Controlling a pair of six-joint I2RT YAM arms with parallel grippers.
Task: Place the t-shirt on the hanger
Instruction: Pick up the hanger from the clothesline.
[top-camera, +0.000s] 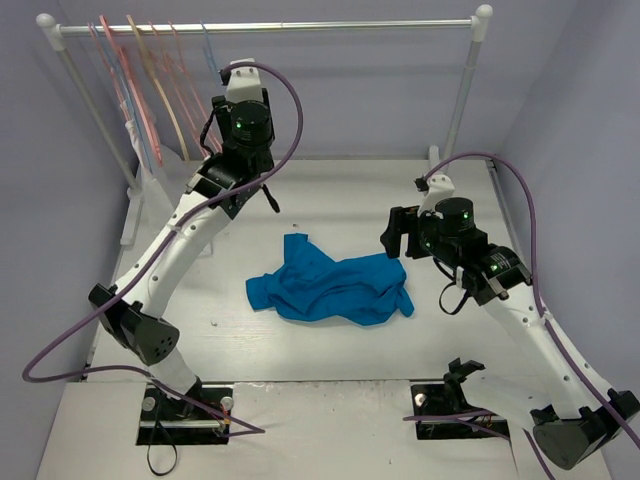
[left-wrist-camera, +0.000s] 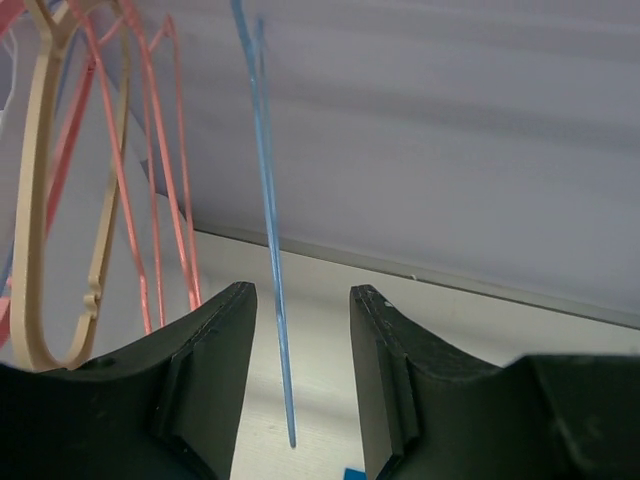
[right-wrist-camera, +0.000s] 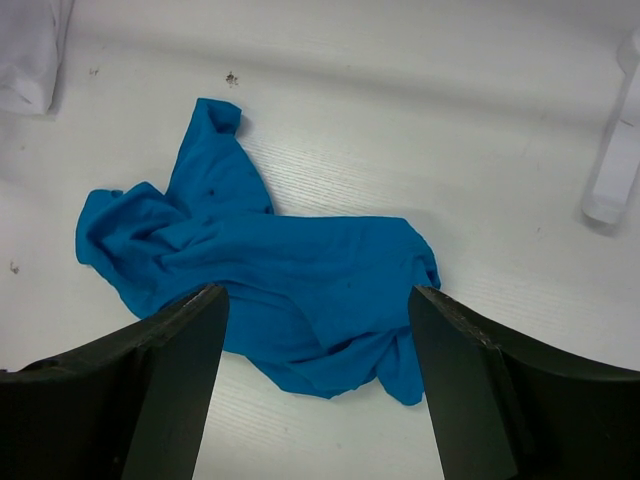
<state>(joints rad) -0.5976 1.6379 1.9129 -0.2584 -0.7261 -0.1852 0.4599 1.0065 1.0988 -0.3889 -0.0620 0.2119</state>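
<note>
T-shirt: the bright blue, short-sleeved cloth t-shirt (top-camera: 330, 285) lies crumpled in a heap at the middle of the white desk (top-camera: 340, 205), not on any hanger.
Hanger: the thin light-blue clothes hanger (left-wrist-camera: 268, 220) hangs on the white metal rail (top-camera: 300, 26) at the back, just right of the pink wire hangers (left-wrist-camera: 150, 200) and the tan plastic hanger (left-wrist-camera: 35, 200).
Left pincer: the left pincer (left-wrist-camera: 300, 295) is up at the rail, jaws parted. The light-blue hanger's thin bar runs down through the gap, closer to the left finger, and I can make out no contact.
Right pincer: the right pincer (right-wrist-camera: 317, 295) hovers above the t-shirt, jaws spread wide, holding nothing.
Only the left wrist view: the bar sitting between the fingers; from above, the arm's own head covers that spot.
The right wrist view: one sleeve poking out at the far side of the heap, and a corner of a whitish garment (right-wrist-camera: 25, 50) at the upper left.
Only the top view: both arms at once, well apart, the t-shirt nearer the right one.
</note>
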